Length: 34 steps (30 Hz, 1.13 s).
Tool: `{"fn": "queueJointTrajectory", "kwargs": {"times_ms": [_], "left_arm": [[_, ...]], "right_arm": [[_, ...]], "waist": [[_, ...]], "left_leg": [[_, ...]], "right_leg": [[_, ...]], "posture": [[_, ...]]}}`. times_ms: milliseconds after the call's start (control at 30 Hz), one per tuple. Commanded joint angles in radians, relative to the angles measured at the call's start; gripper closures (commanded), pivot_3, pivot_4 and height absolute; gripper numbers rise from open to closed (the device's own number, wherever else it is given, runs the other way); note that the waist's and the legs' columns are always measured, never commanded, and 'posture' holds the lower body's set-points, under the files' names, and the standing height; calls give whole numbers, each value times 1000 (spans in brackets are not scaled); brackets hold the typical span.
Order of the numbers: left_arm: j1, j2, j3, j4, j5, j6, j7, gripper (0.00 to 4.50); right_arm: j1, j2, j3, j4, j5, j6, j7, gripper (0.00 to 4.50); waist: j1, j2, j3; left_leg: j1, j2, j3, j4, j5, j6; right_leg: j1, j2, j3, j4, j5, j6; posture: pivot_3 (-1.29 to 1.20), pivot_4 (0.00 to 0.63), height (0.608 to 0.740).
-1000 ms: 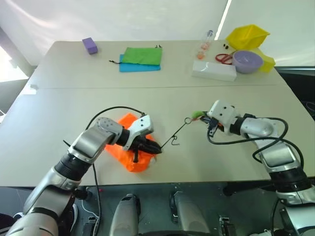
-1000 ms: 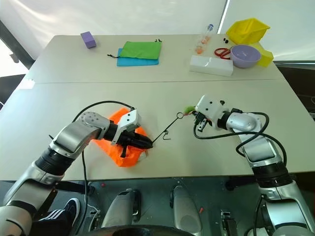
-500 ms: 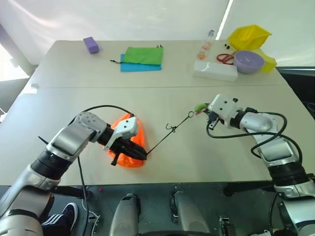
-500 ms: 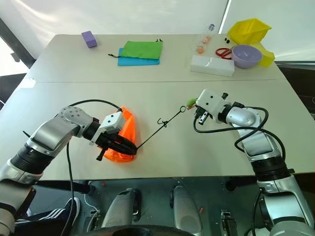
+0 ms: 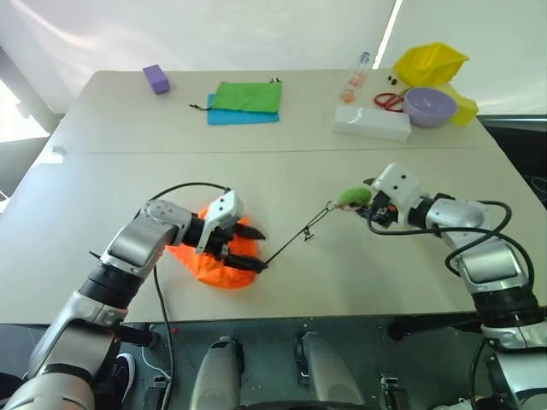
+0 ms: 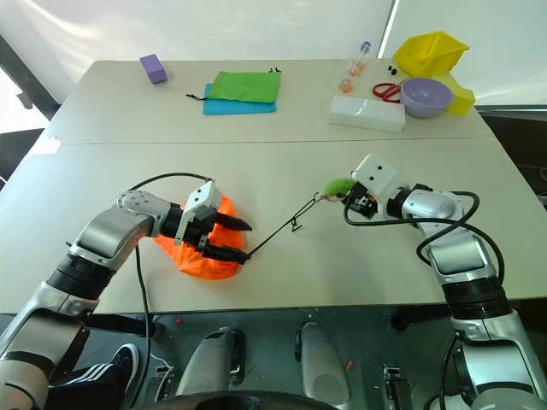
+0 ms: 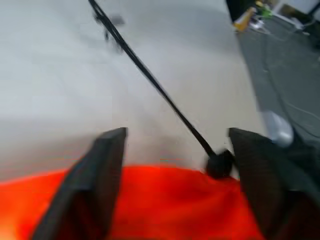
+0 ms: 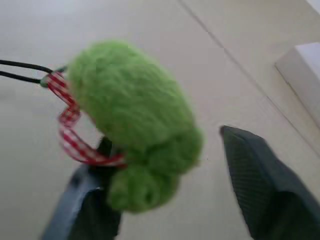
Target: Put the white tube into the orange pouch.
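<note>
We see a pale beige surface w/ a seam running across its middle. Near side: the orange pouch lies on it, black cord stretching to a green plush toy. Far side, left to right: purple block, green pouch on top of a blue pouch, clear slim bottle, white box, red scissors, lilac bowl, yellow bin.

Both pincers, left and right, opened (apparently releasing).
</note>
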State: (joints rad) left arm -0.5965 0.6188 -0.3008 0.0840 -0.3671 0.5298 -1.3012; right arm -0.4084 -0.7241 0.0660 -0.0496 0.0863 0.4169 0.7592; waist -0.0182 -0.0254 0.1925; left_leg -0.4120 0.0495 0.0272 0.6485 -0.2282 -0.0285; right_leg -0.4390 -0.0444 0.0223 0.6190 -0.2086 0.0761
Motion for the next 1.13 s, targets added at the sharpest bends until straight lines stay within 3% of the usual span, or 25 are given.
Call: {"fn": "queueJointTrajectory", "kwargs": {"times_ms": [33, 233, 300, 400, 500, 700, 800, 900, 1133], "left_arm": [[-20, 11, 99, 0, -57, -6, -13, 17], [-50, -5, 349, 190, -43, -191, 204, 17], [-26, 6, 380, 205, -46, -191, 222, 17], [28, 23, 403, 195, -33, -194, 243, 17], [94, 41, 442, 162, -35, -208, 277, 17], [182, 71, 518, 85, -83, -159, 322, 17], [265, 96, 580, 55, -77, -146, 372, 17], [319, 101, 631, 45, -84, -144, 412, 17], [409, 99, 694, 88, -72, -241, 413, 17]], "right_arm": [[12, -15, -8, -91, 30, -4, 47, 608], [113, -75, -149, -139, 112, -2, 102, 608], [144, -97, -189, -165, 192, 72, 149, 608], [193, -185, -171, -152, 142, 50, 192, 608], [239, -231, -179, -187, 206, 83, 277, 608], [187, -81, -279, -252, 450, 165, 247, 608], [262, 20, -294, -340, 515, 161, 194, 608], [363, 10, -243, -390, 468, 113, 222, 608], [400, -10, -218, -374, 459, 74, 246, 608]], "waist": [[0, 0, 0], [8, 0, 0], [7, 0, 0], [5, 0, 0], [3, 0, 0], [2, -1, 1], [2, -1, 0], [8, -1, 0], [4, -1, 0]], "left_leg": [[0, 0, 0, 0, 0, 0], [0, 0, 0, 1, 0, 0], [0, 0, 0, 1, 0, 0], [0, 0, 1, 0, 0, 0], [1, 0, 2, 0, 0, 0], [2, 2, 1, 0, 0, 0], [4, 2, 1, 0, 0, 0], [3, 1, 1, -2, 0, -1], [2, 1, 3, 0, -1, -1]], "right_leg": [[0, 1, 0, 1, 0, 0], [-1, 0, 0, 1, 0, 1], [0, 0, 0, 0, 0, 1], [1, -1, 0, 0, 0, 0], [1, -1, 0, 0, 0, 0], [0, 0, 0, 1, 0, 1], [2, 0, 0, 0, -1, 1], [2, -1, -1, -1, 0, 0], [3, -4, -1, -6, -1, 1]], "posture": [[0, 150, 740], [0, 150, 740], [0, 150, 740], [0, 150, 740], [0, 150, 740], [0, 150, 740], [0, 150, 740], [0, 150, 740], [0, 150, 740]]}}
